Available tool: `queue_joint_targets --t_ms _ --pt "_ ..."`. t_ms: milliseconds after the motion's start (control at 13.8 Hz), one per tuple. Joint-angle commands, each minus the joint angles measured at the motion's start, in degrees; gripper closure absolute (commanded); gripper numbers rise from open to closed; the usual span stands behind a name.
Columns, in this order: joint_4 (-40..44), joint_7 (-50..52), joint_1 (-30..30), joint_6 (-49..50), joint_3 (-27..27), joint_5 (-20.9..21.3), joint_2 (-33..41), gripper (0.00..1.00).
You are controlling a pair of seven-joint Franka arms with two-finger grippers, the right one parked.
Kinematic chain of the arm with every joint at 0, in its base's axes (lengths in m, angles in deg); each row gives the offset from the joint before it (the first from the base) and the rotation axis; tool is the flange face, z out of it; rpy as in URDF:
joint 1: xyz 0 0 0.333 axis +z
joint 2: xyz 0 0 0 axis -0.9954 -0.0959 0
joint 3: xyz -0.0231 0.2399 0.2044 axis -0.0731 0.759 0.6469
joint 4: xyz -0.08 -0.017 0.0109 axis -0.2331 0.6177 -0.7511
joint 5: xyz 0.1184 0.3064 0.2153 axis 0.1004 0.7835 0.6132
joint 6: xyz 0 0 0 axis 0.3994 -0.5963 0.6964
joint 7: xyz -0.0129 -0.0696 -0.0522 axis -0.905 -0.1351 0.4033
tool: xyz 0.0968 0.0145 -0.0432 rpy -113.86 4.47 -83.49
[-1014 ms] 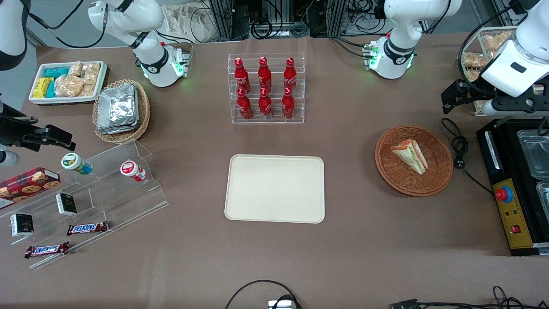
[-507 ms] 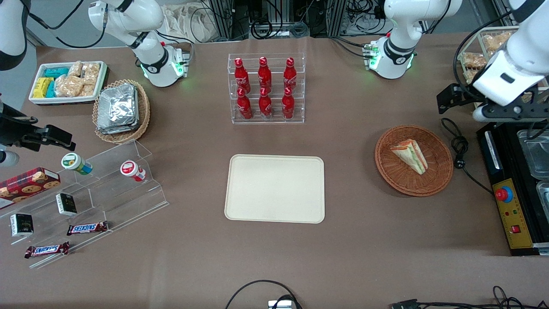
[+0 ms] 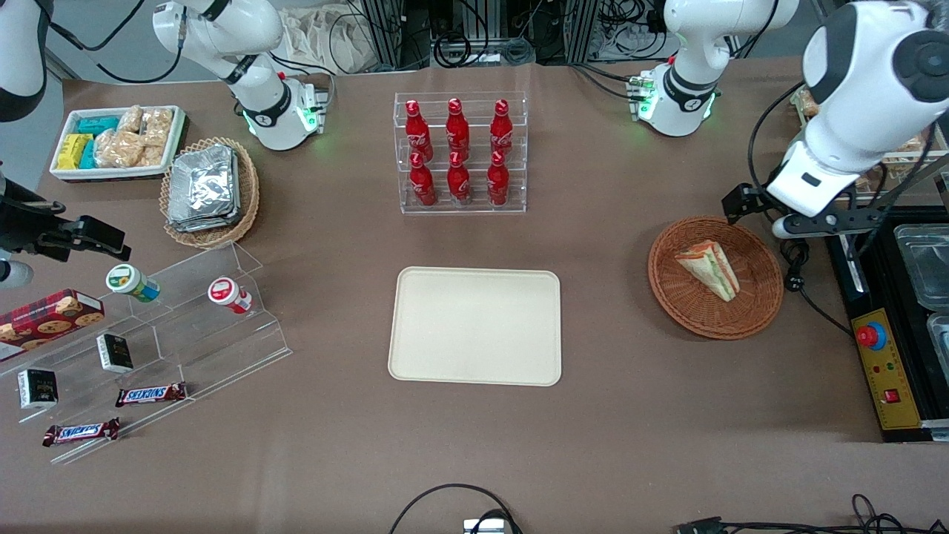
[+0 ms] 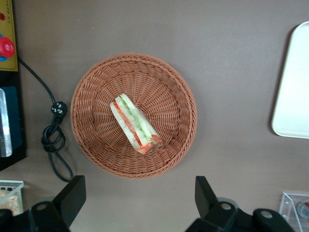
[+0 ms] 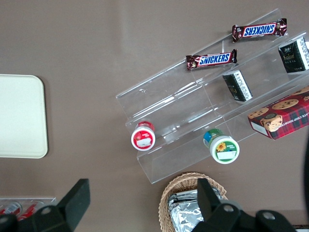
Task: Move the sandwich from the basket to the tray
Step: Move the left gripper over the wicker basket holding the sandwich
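The sandwich (image 3: 708, 268) (image 4: 135, 123), a pale wedge with green and red-orange stripes, lies in the round reddish-brown wicker basket (image 3: 667, 293) (image 4: 96, 87). The cream tray (image 3: 474, 326) (image 4: 294, 82) lies flat at the table's middle, with nothing on it. My left gripper (image 3: 819, 221) (image 4: 139, 198) hangs high over the basket's edge that is farther from the front camera. It is open, its two black fingers (image 4: 72, 193) spread wide with nothing between them. It touches neither basket nor sandwich.
A black plug and cable (image 3: 793, 259) (image 4: 53, 140) lie beside the basket, next to a black machine with a red button (image 3: 872, 335). A rack of red bottles (image 3: 460, 152) stands farther from the front camera than the tray. Snack shelves (image 3: 148, 348) sit toward the parked arm's end.
My left arm has swung from over the black machine toward the basket, a little nearer the front camera. Sandwich, basket and tray have not moved.
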Motion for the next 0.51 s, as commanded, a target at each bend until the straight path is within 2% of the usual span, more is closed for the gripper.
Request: queue_joint_targets --t_ms 0,435 --pt "-8.94 1.55 0.77 -6.96 -0.01 0.13 3.99 0.0" --pt "-18.52 11.02 1.66 -21.9 0.08 0.13 3.03 0.0"
